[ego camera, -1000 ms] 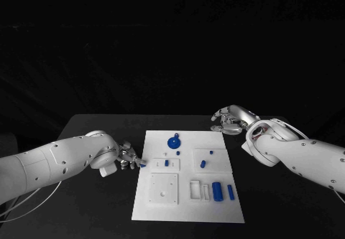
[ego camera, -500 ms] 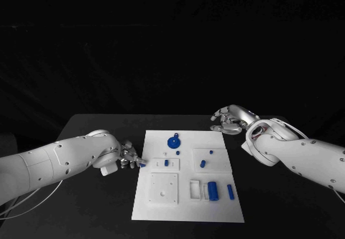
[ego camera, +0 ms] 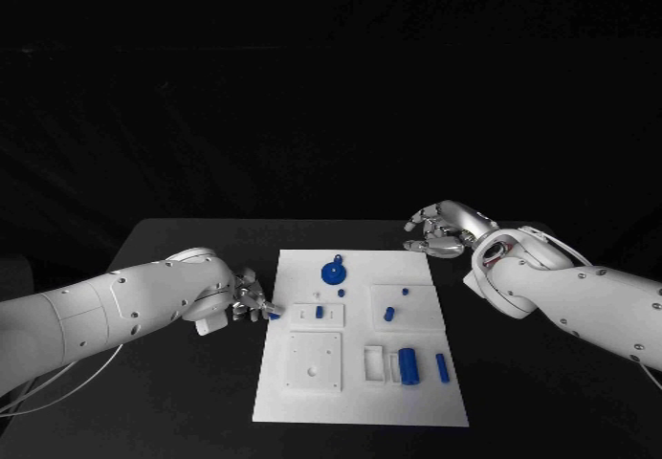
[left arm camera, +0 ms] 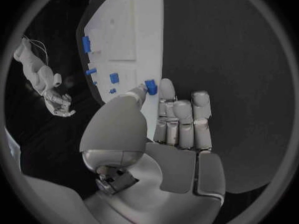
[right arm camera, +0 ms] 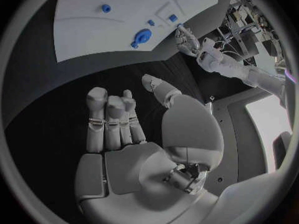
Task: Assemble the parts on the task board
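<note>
The white task board (ego camera: 306,402) lies in the middle of the black table. My left hand (ego camera: 247,304) is at the board's left edge and pinches a small blue part (ego camera: 272,313) between thumb and a finger; the pinch is plain in the left wrist view, with the part (left arm camera: 151,87) at the fingertips. My right hand (ego camera: 442,230) hovers beyond the board's far right corner, fingers loosely apart and holding nothing (right arm camera: 124,127). On the board are a round blue disc (ego camera: 333,273), a few small blue pieces (ego camera: 389,313) and two blue cylinders (ego camera: 409,365).
A raised white square plate (ego camera: 315,360) sits in the board's near left part, with white slotted holders (ego camera: 375,364) beside the cylinders. Bare black table (ego camera: 180,382) lies on both sides of the board.
Hardly anything differs: my left hand with the pinched blue part has stayed in place at the board's left edge. The right hand has stayed put.
</note>
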`<state>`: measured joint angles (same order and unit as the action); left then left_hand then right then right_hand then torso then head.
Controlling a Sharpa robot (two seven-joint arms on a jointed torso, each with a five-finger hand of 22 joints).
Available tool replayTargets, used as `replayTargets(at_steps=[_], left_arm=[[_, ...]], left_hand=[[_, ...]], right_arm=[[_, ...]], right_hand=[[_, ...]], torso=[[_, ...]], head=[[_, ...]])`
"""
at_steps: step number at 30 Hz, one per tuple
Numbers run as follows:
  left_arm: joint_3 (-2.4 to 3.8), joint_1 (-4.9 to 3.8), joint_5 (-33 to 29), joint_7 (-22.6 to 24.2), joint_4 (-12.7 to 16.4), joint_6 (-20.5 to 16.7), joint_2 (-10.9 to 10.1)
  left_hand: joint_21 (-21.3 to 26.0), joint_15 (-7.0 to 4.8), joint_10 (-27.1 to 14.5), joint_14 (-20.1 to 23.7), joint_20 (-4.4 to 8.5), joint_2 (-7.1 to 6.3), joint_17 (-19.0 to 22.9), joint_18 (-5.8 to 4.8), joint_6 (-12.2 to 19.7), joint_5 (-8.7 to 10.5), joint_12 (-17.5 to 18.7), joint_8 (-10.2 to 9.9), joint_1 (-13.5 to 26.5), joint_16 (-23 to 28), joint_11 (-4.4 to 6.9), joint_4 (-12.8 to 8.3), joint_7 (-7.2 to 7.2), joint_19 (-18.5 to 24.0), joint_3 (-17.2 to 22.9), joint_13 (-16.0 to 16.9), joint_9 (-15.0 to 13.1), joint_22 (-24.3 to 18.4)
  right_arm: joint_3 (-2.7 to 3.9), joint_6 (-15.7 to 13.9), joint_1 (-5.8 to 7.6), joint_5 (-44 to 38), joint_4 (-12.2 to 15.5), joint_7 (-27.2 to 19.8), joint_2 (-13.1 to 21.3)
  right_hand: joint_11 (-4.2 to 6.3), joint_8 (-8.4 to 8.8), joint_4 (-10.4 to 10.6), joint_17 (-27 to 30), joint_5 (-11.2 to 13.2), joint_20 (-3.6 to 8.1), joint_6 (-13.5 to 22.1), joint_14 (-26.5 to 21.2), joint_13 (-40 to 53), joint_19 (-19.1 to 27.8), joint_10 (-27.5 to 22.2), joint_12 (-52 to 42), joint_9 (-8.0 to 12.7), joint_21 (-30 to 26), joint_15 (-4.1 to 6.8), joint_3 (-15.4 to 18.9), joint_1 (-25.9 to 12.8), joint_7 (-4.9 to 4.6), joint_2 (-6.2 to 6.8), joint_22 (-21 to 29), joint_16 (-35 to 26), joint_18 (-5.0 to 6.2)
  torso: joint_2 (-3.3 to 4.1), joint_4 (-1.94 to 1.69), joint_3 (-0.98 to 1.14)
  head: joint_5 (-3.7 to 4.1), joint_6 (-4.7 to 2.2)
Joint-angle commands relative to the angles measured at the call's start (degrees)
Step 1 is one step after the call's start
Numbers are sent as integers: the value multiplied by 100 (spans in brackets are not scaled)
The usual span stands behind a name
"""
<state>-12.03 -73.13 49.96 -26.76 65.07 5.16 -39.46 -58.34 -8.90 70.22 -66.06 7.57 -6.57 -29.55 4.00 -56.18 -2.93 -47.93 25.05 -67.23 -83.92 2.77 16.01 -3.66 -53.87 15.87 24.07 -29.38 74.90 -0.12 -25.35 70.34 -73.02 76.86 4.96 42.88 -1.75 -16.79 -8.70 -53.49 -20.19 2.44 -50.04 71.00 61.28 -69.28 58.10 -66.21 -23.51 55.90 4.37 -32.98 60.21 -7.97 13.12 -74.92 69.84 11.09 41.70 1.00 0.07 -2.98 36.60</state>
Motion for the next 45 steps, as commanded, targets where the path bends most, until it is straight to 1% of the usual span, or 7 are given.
replayTargets(at_steps=[1, 12, 19, 20, 24, 33, 45], left_arm=[[-16, 24, 107, -22, 9, -18, 49], [-22, 25, -7, 88, -7, -237, 40], [-19, 25, -316, 141, -8, -332, 5], [-19, 25, -336, 150, -9, -334, -1], [-19, 25, -474, 153, -13, -300, -22], [-14, 26, -799, 205, 35, -396, -135], [-8, 25, -1128, 311, 65, -497, -215]], left_hand=[[-27, -4, 46, -46, 633, 36, -8, 47, -28, 13, -20, 2, -24, -33, -3, 2, 1, -23, -45, 6, 9, 103], [-45, -11, 70, -59, 645, 366, -11, 51, -45, -10, -13, -9, -632, -28, 4, -377, 7, 7, -61, -3, 20, 104], [-15, 18, 73, -27, 607, 732, -7, -3, -26, -295, 36, -81, -1031, -3, -26, -1061, -19, 108, 42, -36, 76, 99], [4, 20, 73, -21, 606, 678, -2, -5, -16, -21, 52, -105, -1106, 9, -31, -1139, -18, 111, 263, -46, 94, 85], [-17, 58, 98, -33, 588, 477, 0, -52, -26, -18, 88, -139, -673, 19, -67, -1390, -42, 75, 1132, -71, 123, 103], [-70, 44, 137, -79, 599, 581, 9, -63, -51, -22, 86, -55, 537, 30, -51, -2589, -46, -13, 2031, -71, 41, 85], [-75, 25, 194, -109, 615, 538, 15, -59, -151, -24, 96, 0, 671, 34, -30, -2871, -18, -55, 2253, -82, -84, 80]], right_arm=[[0, 65, -3, -37, 8, -33, -3], [-1, 67, -3, -37, 3, -35, -7], [-1, 69, -3, -37, 2, -37, -12], [-1, 70, -3, -37, 1, -37, -13], [-1, 67, -4, -37, -3, -39, -18], [-1, 60, -8, -34, -5, -49, -27], [-1, 57, -14, -33, -16, -53, -37]], right_hand=[[-5, -24, -22, -8, 15, 48, -6, 10, -7, -4, -39, -37, 9, -24, 14, 16, -31, -32, -37, -98, -17, 391], [-5, -25, -20, -8, 16, 47, -8, 10, -8, -4, -39, -38, 9, -24, 14, 17, -35, -32, -37, -98, -17, 391], [-5, -26, -17, -8, 17, 47, -9, 10, -10, -4, -39, -38, 9, -24, 14, 18, -39, -31, -38, -98, -17, 391], [-5, -26, -17, -8, 17, 47, -9, 10, -10, -4, -39, -38, 9, -24, 14, 18, -40, -31, -39, -98, -17, 391], [-5, -26, -15, -8, 16, 47, -9, 11, -10, -4, -39, -39, 9, -24, 14, 19, -42, -32, -39, -98, -17, 391], [-5, -26, -13, -8, 16, 46, -9, 11, -12, -4, -39, -40, 9, -24, 14, 20, -46, -32, -38, -98, -17, 391], [-5, -25, -10, -8, 14, 46, -7, 10, -14, -4, -39, -40, 10, -25, 14, 21, -51, -32, -37, -97, -18, 391]], torso=[[-1, 2, 0], [-1, 2, -2], [-3, 1, -5], [-2, 0, -5], [-2, -1, -6], [-3, -2, -6], [-4, -4, -7]], head=[[-6, 5], [-8, -5], [-18, -16], [-21, -21], [-28, -28], [-42, -41], [-55, -56]])
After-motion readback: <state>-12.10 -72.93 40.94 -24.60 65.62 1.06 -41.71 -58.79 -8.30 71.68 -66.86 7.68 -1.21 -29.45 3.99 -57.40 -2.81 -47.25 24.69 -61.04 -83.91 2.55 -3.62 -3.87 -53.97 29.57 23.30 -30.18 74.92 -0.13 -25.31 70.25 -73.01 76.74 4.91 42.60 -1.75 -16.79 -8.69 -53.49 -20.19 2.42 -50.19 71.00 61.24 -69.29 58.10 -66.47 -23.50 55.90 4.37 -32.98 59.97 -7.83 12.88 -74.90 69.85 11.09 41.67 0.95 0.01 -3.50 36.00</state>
